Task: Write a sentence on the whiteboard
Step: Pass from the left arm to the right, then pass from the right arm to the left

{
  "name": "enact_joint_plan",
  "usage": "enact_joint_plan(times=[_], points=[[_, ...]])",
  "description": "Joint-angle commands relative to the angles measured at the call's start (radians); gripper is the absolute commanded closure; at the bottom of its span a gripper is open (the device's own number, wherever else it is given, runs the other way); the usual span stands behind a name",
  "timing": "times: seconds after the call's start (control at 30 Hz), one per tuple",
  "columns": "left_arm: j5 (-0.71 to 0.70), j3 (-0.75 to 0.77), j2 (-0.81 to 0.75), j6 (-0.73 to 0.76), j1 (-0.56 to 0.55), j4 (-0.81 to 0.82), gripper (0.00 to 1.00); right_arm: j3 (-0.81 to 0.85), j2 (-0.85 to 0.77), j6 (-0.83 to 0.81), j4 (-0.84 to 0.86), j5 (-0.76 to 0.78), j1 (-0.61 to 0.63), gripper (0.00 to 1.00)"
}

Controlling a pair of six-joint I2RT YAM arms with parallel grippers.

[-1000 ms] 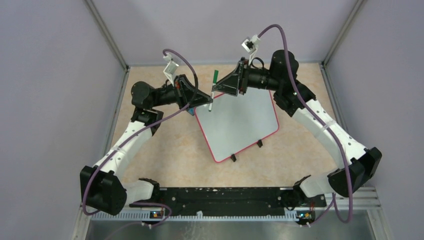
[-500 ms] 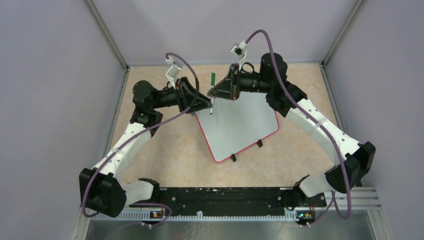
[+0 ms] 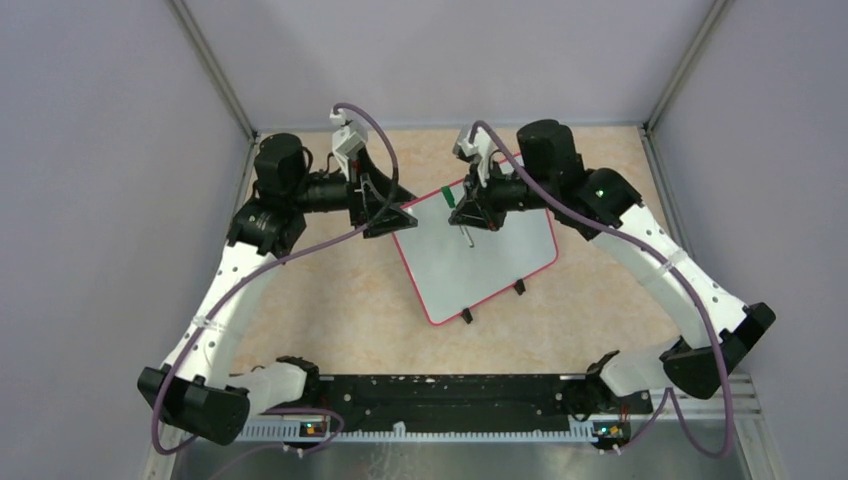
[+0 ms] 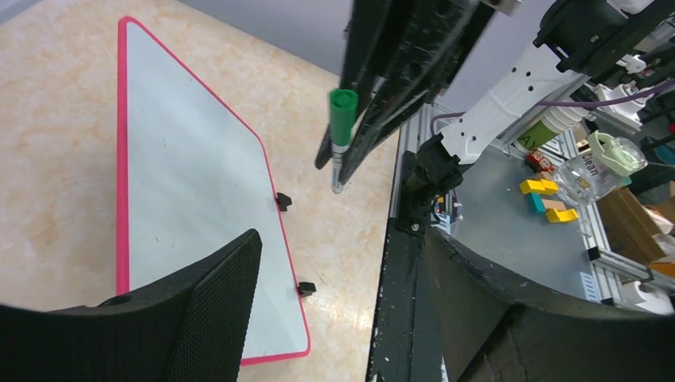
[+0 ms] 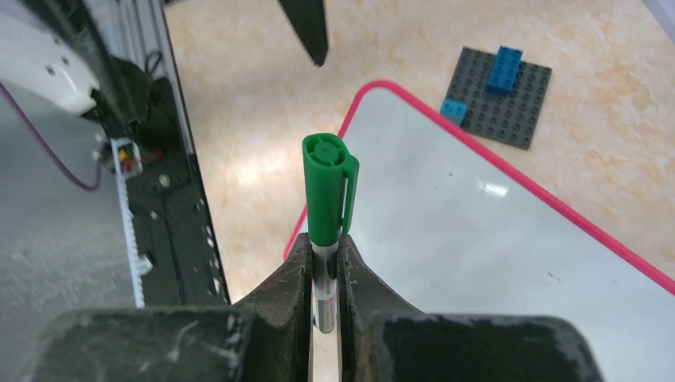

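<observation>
Whiteboard [image 3: 478,262] edges: tan table [image 3: 330,300] borders its near sides.
Left gripper [image 3: 398,215]: our jaws gape wide, just off its far-left edge.
Right gripper [image 5: 324,251]: we pinch a green-capped marker [image 5: 328,187] over it.

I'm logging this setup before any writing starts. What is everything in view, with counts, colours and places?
whiteboard: one, white with a red-pink rim and black feet, mid-table, no writing visible.
marker: one, green cap, over the whiteboard.
plate: one, dark grey, studded, on the table by the whiteboard's corner.
blue blocks: two, on the plate.
table: one, beige marbled.
yellow blocks: at least two, on a grey bench beyond the table.
left gripper: one, black, open and empty, beside the whiteboard's far-left corner.
right gripper: one, black, shut on the marker.
</observation>
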Motion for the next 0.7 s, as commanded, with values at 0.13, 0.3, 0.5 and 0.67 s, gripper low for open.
enact_joint_plan(times=[0.13, 0.3, 0.5, 0.67], points=[[0.015, -0.017, 0.051, -0.175, 0.004, 0.021, 0.27, 0.113, 0.019, -0.223, -0.248, 0.218, 0.128, 1.00], [0.006, -0.032, 0.058, -0.216, -0.003, 0.035, 0.31, 0.102, 0.038, -0.257, -0.255, 0.334, 0.231, 1.00], [0.006, -0.083, 0.058, -0.239, -0.028, 0.058, 0.33, 0.118, 0.070, -0.263, -0.246, 0.415, 0.277, 1.00], [0.010, -0.109, 0.061, -0.225, -0.066, 0.062, 0.38, 0.132, 0.090, -0.264, -0.246, 0.433, 0.292, 1.00]])
